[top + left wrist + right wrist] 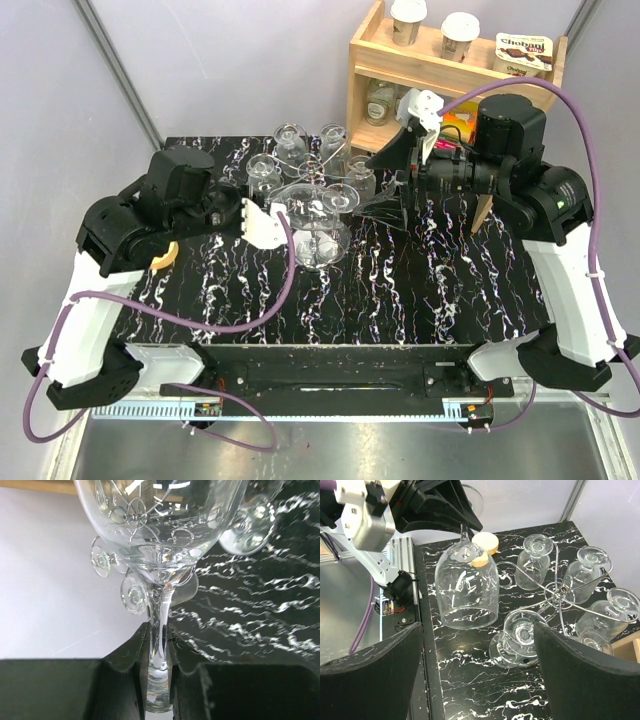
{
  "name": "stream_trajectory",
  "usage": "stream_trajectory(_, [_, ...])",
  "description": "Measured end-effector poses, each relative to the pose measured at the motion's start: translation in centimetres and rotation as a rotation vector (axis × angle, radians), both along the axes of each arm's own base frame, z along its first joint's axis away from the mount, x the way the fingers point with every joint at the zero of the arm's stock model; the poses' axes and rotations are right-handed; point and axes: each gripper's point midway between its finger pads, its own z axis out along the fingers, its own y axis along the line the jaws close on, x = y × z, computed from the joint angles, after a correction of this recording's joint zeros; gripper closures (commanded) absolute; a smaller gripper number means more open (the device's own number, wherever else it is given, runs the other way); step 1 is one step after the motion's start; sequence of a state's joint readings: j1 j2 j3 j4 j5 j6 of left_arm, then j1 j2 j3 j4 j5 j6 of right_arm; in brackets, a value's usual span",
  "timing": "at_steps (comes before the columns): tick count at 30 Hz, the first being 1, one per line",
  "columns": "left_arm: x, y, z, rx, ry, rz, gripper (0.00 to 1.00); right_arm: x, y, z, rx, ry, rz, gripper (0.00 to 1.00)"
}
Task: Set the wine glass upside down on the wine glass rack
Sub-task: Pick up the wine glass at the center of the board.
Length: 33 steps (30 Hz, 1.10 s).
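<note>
The wine glass [466,592] hangs upside down, bowl mouth toward the black marble table [470,690], beside the wine glass rack [560,591]. My left gripper [160,650] is shut on its stem [161,625], both fingers pressed against the glass. From above, the left gripper [265,222] holds the wine glass [320,215] just in front of the silver wire rack [315,172], which carries several inverted glasses on its curled arms. My right gripper [477,675] stands wide open and holds nothing; in the top view it [385,185] sits to the right of the rack.
A wooden shelf unit [450,75] with cups and a yoghurt pot stands at the back right. A yellow disc lies on the table by the left arm. An inverted glass [520,632] hangs nearest the held one.
</note>
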<state>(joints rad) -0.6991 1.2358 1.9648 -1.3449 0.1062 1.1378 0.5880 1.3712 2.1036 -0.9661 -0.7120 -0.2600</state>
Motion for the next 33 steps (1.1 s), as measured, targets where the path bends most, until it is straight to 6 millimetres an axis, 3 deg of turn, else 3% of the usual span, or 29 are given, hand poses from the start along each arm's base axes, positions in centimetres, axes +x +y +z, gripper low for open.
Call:
stream_trajectory(6, [0.6,0.4,-0.1,0.163,-0.139,-0.038,1.00,0.4,0.5,-0.5,-0.004,0.025,0.007,0.03])
stream_trajectory(16, [1.8,-0.7,2.6,0.322,-0.409,-0.095,1.00,1.5,3.0,-2.6,-0.038,0.101,0.041,0.00])
stream_trajectory(21, [2.0,-1.0,2.7,0.451,-0.518,-0.143,1.00,2.4,3.9,-2.0,-0.023,0.101,0.045,0.00])
stream_trajectory(27, [1.2,-2.0,5.0,0.471,-0.687,-0.207,1.00,2.6,5.9,-1.2,-0.001,0.093,0.077,0.01])
stream_trajectory(33, [-0.1,-1.0,5.7,0.476,-0.810,-0.244,1.00,1.3,7.9,-1.9,-0.017,0.099,0.127,0.01])
